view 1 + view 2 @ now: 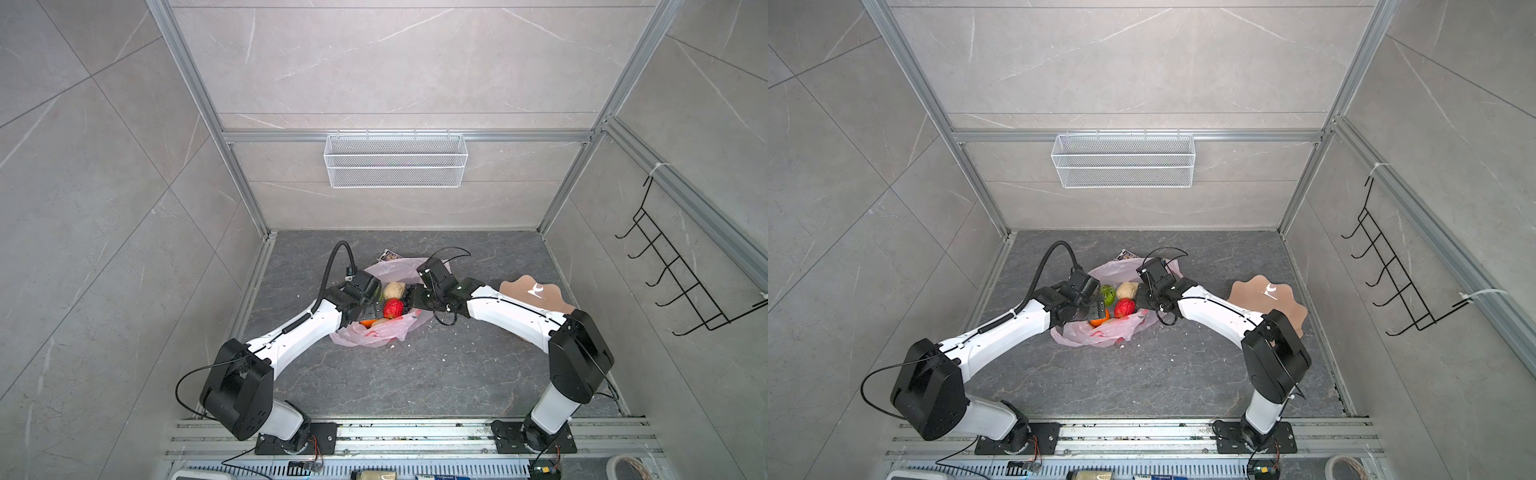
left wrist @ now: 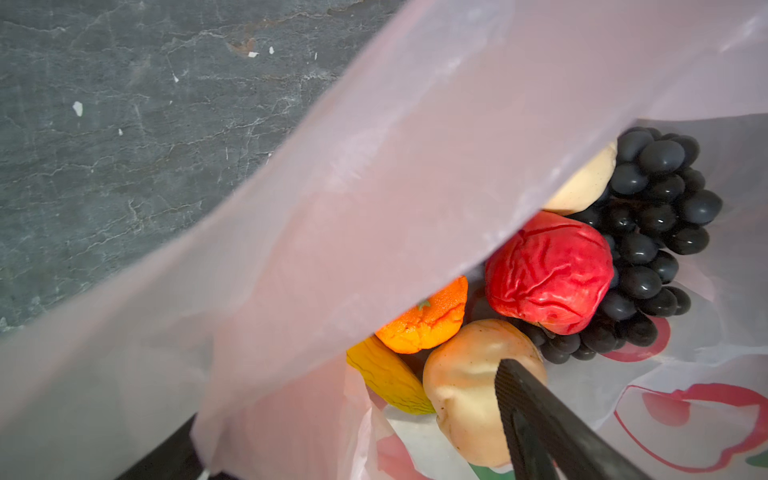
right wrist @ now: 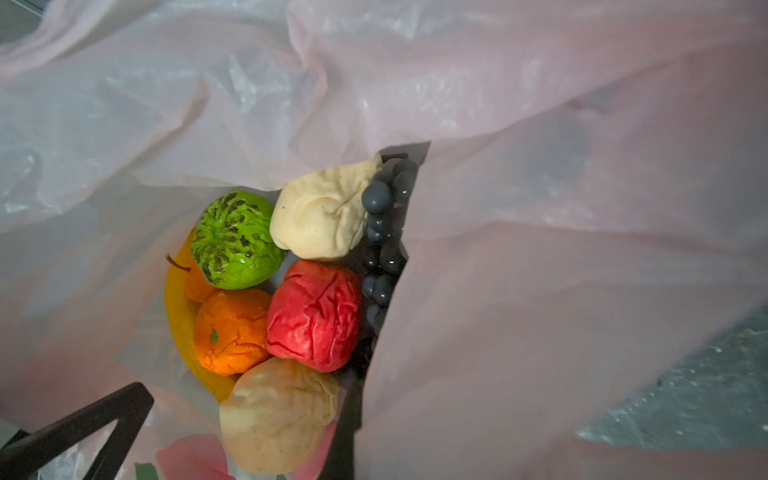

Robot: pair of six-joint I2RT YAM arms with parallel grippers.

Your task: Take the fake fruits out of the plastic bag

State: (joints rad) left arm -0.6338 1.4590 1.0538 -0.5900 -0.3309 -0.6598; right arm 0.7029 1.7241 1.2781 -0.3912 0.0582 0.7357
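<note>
The fruits point(image 3: 314, 316) sit inside the pink bag point(image 1: 365, 337), which lies on the dark table point(image 1: 415, 374). My left claw point(image 1: 1096, 311) is wide open, one finger point(image 2: 523, 399) by the pale fruit point(image 2: 461, 390). My right claw point(image 1: 409, 300) is closed near the bag's edge. I should push the thin bag wall aside and pinch fruit only.

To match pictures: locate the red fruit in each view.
In a top view: red fruit just below centre.
In a top view: red fruit just below centre.
Left wrist: red fruit right of centre.
Right wrist: red fruit left, below centre.
Shared landmark: cream fruit beside it.
</note>
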